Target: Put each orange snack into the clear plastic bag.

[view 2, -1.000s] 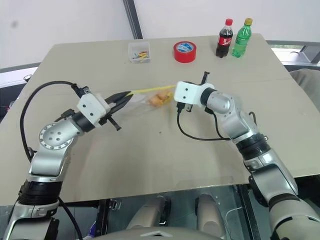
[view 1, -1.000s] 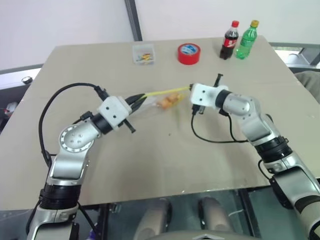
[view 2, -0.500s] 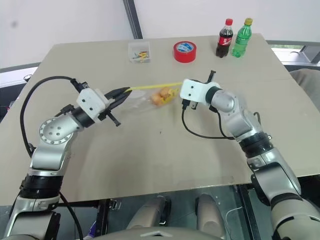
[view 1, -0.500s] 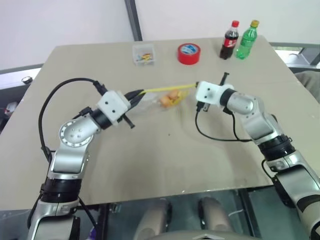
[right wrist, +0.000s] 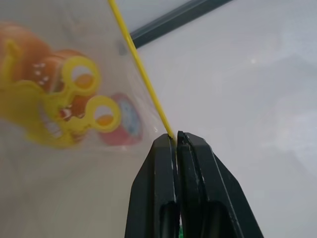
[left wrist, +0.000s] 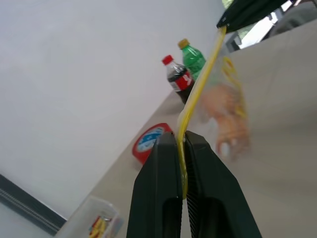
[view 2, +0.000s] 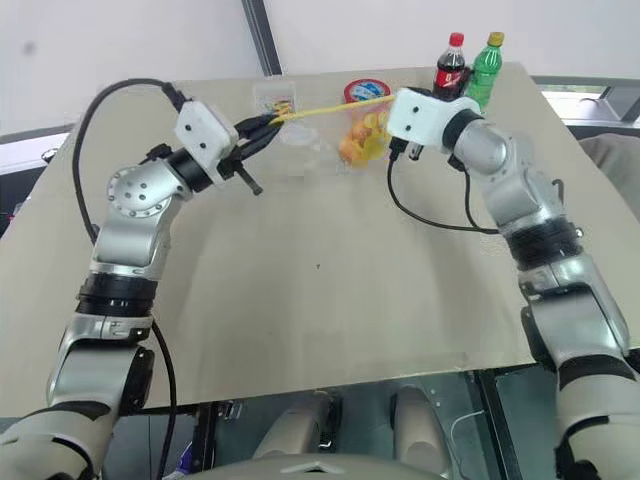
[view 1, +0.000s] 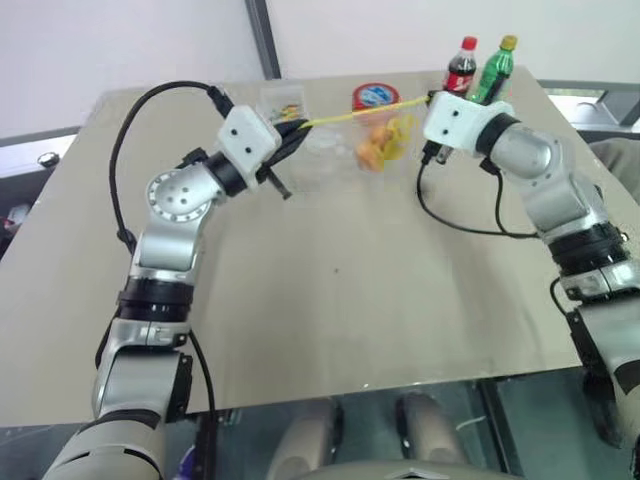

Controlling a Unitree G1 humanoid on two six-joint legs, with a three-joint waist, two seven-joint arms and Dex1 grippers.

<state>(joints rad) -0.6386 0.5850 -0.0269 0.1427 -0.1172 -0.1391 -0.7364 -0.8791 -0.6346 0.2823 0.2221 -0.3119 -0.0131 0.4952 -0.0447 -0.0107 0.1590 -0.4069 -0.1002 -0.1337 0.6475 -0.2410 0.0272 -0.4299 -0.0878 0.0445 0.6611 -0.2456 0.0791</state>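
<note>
The clear plastic bag (view 1: 345, 150) hangs in the air above the far middle of the table, its yellow zipper strip (view 1: 350, 113) stretched taut between both grippers. My left gripper (view 1: 300, 125) is shut on the strip's left end, and its black fingers (left wrist: 163, 163) pinch the strip. The right gripper (view 1: 430, 98) is shut on the strip's right end, just as tightly (right wrist: 176, 136). The orange snacks (view 1: 370, 150) sit inside the bag behind its yellow print (right wrist: 79, 99), sagging toward the right end.
A red tape roll (view 1: 375, 96) lies behind the bag. A cola bottle (view 1: 460, 66) and a green bottle (view 1: 497, 68) stand at the far right. A small clear box (view 1: 283, 100) of coloured bits sits at the far left. The tan table (view 1: 330, 300) stretches toward me.
Both grippers have risen and moved away from me, lifting the bag off the table with the snacks inside. The right gripper has also swung to the right, keeping the strip taut.
</note>
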